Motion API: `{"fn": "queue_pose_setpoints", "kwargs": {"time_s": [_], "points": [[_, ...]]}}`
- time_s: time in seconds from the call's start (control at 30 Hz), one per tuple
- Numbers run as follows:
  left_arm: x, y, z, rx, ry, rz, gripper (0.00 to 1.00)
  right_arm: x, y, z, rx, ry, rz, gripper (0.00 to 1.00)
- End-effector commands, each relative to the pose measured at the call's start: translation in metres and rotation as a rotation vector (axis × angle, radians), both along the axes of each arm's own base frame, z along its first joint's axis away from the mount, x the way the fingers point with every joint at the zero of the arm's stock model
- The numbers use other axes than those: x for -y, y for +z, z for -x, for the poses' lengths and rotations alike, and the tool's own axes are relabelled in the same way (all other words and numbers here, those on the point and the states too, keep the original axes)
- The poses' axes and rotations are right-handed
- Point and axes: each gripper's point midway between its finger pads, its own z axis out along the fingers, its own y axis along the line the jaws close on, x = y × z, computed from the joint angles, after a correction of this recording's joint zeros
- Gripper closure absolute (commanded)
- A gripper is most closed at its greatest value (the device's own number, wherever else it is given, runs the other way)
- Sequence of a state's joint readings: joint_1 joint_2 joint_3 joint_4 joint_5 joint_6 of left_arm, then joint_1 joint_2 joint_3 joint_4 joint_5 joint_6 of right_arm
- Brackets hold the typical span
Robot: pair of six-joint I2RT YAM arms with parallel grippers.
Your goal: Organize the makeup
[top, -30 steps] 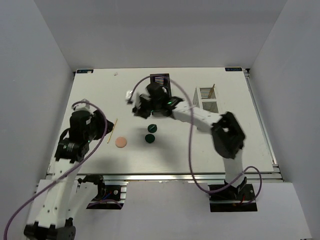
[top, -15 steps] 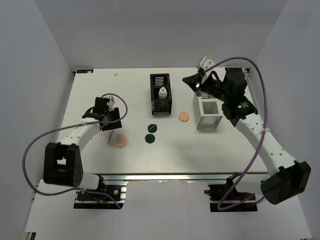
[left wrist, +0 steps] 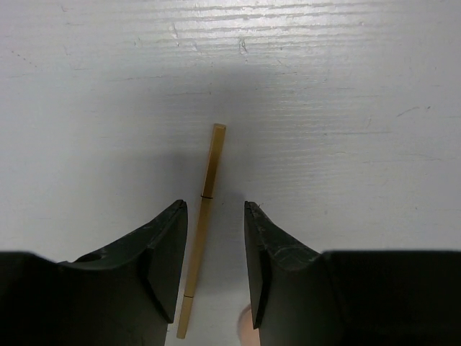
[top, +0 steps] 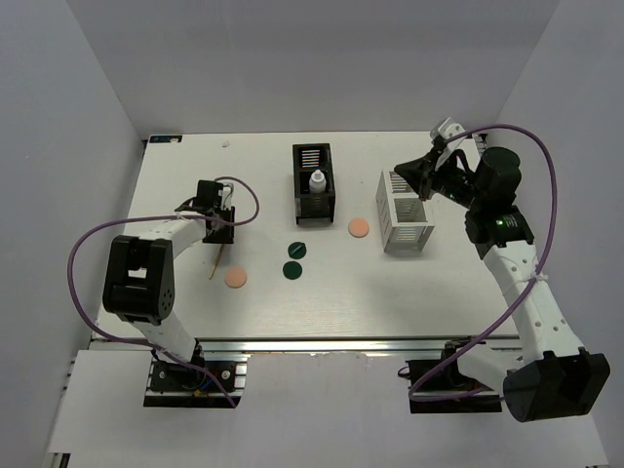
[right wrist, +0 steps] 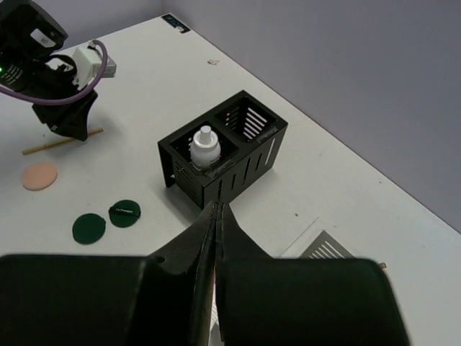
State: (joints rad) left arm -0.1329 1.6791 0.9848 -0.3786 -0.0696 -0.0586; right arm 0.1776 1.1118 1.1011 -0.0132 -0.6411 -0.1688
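A tan stick lies on the table between the fingers of my left gripper, which is open and low over it. From above, the left gripper covers the upper end of that stick. One peach puff lies just below it, another by the white organizer. Two dark green discs lie mid-table. The small white bottle stands in the black organizer. My right gripper hangs shut over the white organizer, and I see nothing between its jaws.
The black organizer has an empty rear compartment behind the bottle. The white organizer's slotted top shows under my right gripper, with a tan tip at its edge. Grey walls enclose the table on three sides.
My right arm swung from the black organizer over to the white one and shut. The left arm reached out to the tan stick and its jaws narrowed. The bottle now stands in the black organizer.
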Motion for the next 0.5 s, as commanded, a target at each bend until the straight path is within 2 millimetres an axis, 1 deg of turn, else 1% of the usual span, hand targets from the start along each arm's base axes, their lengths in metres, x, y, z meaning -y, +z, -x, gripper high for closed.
{"fn": "queue_pose_setpoints", "kwargs": {"time_s": [0.0,0.07,0.1,0.13,0.23,0.3,0.33,0.47], "points": [[-0.005,0.004,-0.01,0.039,-0.028,-0.037,0.53,0.005,0.009,0.01,-0.004,0.016,-0.041,0.97],[-0.005,0.0,-0.01,0.034,-0.031,-0.035,0.54,0.009,0.009,0.01,-0.007,0.005,-0.046,0.97],[-0.004,-0.003,-0.008,0.026,-0.032,-0.032,0.58,0.009,0.008,0.011,-0.011,0.004,-0.047,0.96],[-0.004,-0.006,-0.007,0.021,-0.034,-0.029,0.6,0.01,0.003,0.013,-0.038,0.0,-0.046,0.97],[-0.004,-0.012,-0.003,0.007,-0.03,-0.03,0.67,0.013,0.002,0.015,-0.046,-0.01,-0.052,0.96],[-0.006,-0.015,-0.002,0.01,-0.02,-0.036,0.7,0.014,0.002,0.016,-0.052,-0.015,-0.057,0.96],[-0.007,-0.018,0.002,0.004,-0.016,-0.038,0.7,0.014,0.002,0.016,-0.053,-0.017,-0.058,0.96],[-0.007,-0.024,0.004,0.003,-0.014,-0.035,0.71,0.017,0.004,0.017,-0.054,-0.025,-0.063,0.96]]}}
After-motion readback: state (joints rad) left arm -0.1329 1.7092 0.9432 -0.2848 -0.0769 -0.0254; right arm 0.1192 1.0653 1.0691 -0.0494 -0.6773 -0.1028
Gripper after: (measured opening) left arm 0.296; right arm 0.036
